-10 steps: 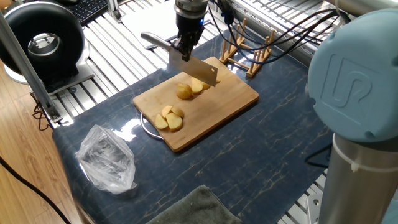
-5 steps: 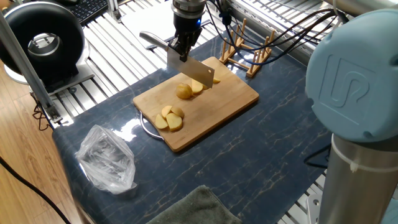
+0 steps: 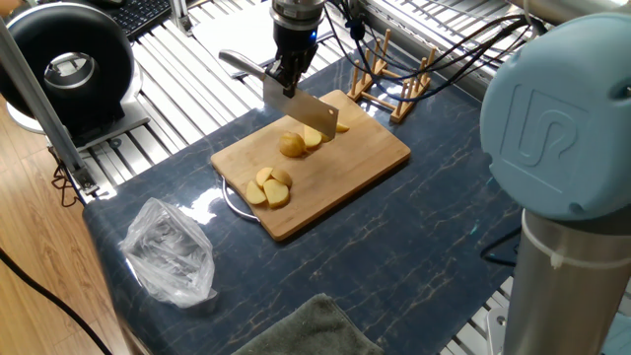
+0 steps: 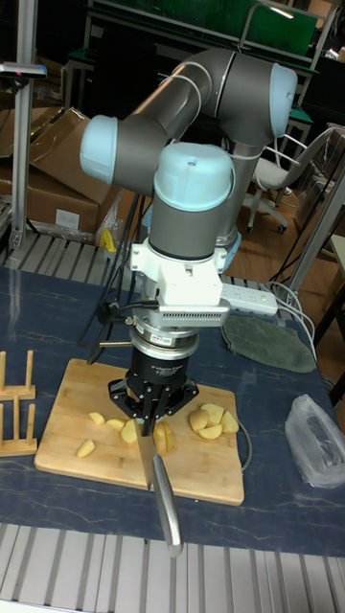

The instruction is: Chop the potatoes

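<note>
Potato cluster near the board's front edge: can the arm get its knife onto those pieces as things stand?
Probably yes. The cluster lies uncovered on the board, with nothing standing over it. The tool holds the knife above other pieces on the same board, so a short sideways shift should reach it.

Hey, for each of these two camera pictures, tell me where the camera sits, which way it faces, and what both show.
Fixed view: high, behind the arm's blue-capped joint, looking down at the bamboo board.
Tall fixed view: raised above the opposite table edge, looking down, facing the whole arm head-on; knife handle points at it.
Shared: gripper shut on the knife, potatoes, board, wooden rack, plastic bag.
</note>
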Robot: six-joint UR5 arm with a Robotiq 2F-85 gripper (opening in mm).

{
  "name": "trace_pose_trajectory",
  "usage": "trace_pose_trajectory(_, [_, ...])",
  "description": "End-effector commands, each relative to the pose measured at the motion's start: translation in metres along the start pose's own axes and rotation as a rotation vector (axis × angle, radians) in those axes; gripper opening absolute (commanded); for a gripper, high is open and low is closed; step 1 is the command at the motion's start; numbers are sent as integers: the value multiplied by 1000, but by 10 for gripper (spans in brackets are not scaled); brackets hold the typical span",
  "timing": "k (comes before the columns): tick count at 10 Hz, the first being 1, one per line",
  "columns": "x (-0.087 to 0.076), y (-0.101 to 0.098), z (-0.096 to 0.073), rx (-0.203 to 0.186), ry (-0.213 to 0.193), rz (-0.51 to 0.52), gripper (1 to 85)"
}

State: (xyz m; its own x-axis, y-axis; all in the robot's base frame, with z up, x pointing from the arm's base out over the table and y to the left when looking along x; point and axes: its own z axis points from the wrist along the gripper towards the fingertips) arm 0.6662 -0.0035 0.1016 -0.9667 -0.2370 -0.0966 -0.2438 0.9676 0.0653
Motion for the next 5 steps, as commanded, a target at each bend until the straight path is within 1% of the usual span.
trace_pose_trajectory(1, [-5,-10,1,-8,-11,-28,10])
trace_pose_trajectory(3, [-8,-9,1,-11,-8,-33,10])
trace_pose_trajectory(4, [-11,-6,-2,-10,-2,-28,10])
trace_pose_trajectory(5, [-11,-7,-1,-7,-1,-28,10])
